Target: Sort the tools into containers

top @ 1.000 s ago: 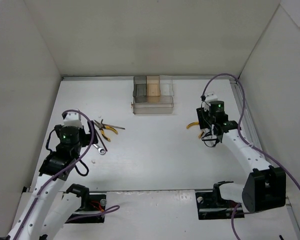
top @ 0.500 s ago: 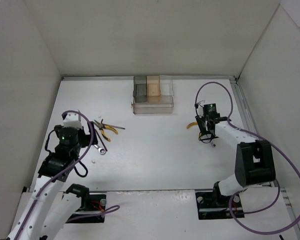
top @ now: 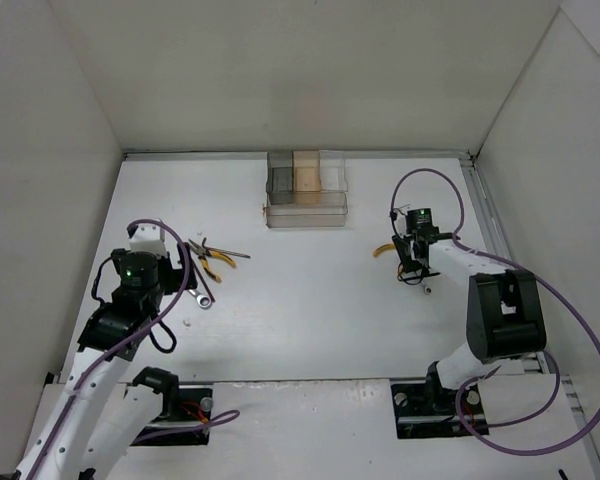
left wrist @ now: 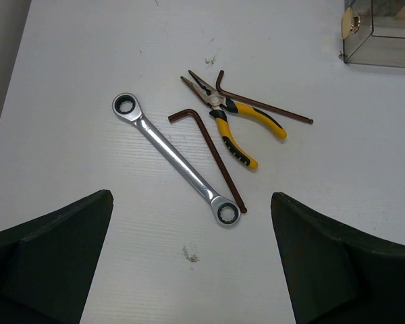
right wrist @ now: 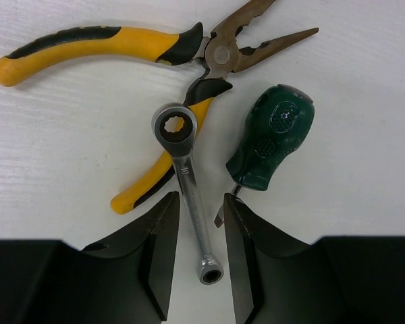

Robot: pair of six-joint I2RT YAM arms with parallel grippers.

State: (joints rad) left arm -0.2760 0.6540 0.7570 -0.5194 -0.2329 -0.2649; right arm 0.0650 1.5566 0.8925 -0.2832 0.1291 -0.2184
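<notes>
In the right wrist view, a small silver wrench (right wrist: 189,182) lies across one handle of yellow-handled pliers (right wrist: 121,40), beside a stubby green-handled screwdriver (right wrist: 273,138). My right gripper (right wrist: 201,202) straddles the wrench's shaft, its jaws narrow, with a thin gap on each side. On the left, a longer silver wrench (left wrist: 177,158), a dark L-shaped hex key (left wrist: 212,152), smaller yellow pliers (left wrist: 239,128) and a thin dark bent rod (left wrist: 263,106) lie together. My left gripper (left wrist: 190,196) hangs wide open above them. The clear organizer box (top: 305,190) stands at the back centre.
White walls enclose the table (top: 300,290) on three sides. Purple cables (top: 435,180) loop off both arms. The box's corner (left wrist: 381,40) shows at the top right of the left wrist view. The right tool pile (top: 390,250) lies near the right wall.
My right gripper has dropped toward the table over the right tool pile and its jaws have narrowed round the small wrench. The left arm has stayed put.
</notes>
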